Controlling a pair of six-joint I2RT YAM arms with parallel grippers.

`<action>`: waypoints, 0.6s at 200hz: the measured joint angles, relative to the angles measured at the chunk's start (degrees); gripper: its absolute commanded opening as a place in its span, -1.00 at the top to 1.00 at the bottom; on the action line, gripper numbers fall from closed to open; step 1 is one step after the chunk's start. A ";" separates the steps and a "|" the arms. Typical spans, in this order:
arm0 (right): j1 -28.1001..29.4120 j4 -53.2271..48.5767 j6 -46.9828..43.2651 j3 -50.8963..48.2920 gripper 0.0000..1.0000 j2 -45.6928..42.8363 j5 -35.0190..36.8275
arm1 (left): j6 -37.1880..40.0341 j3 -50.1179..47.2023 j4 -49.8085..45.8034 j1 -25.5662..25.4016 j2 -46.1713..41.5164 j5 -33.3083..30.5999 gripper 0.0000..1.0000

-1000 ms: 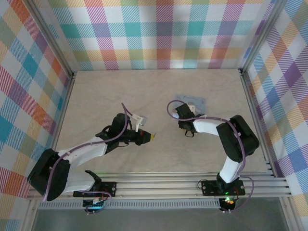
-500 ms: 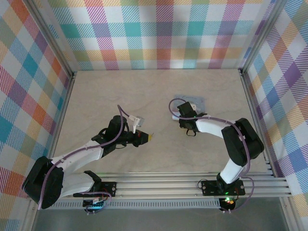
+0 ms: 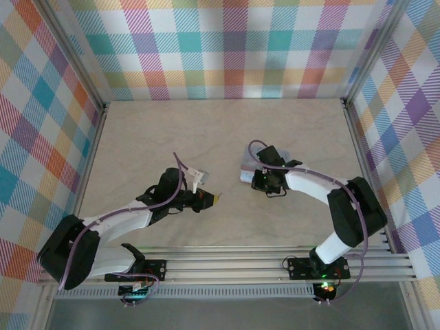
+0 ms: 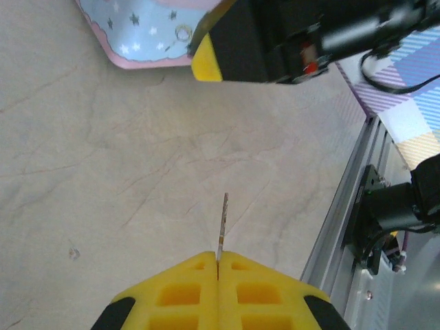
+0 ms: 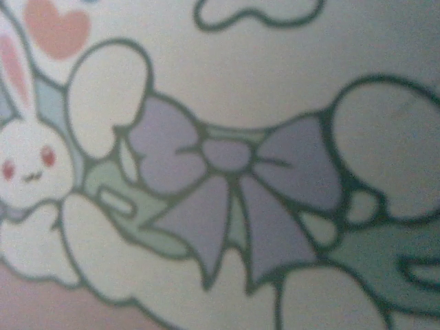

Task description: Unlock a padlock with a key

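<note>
The left end effector (image 4: 218, 260) pinches the thin key (image 4: 222, 220) over the desk (image 4: 103, 172), short of the tin (image 4: 137, 38). I cannot tell the right end effector's state. The key may twist against the padlock, which is too small to place.

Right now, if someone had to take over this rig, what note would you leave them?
Left gripper: shut on the key, blade pointing out over the table.
Right gripper: at the pale blue tin, its camera close against the cartoon lid; open or shut, cannot tell.
Done: key in hand.
To do: find the padlock, too small to pick out here, insert the key, turn it.
</note>
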 measured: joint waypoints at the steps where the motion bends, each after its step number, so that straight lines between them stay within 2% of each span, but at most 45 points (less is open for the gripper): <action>1: 0.00 -0.24 0.07 0.04 0.98 -0.13 -0.22 | 0.02 -0.02 0.07 -0.04 0.04 -0.02 1.00; 59: 0.33 -9.20 2.89 7.23 1.00 -2.12 -7.45 | 1.92 0.39 8.04 -4.48 4.61 -1.07 1.00; 120: 0.31 -14.14 5.16 9.05 1.00 -3.82 -12.24 | 1.22 2.21 18.14 -5.44 13.38 -3.10 1.00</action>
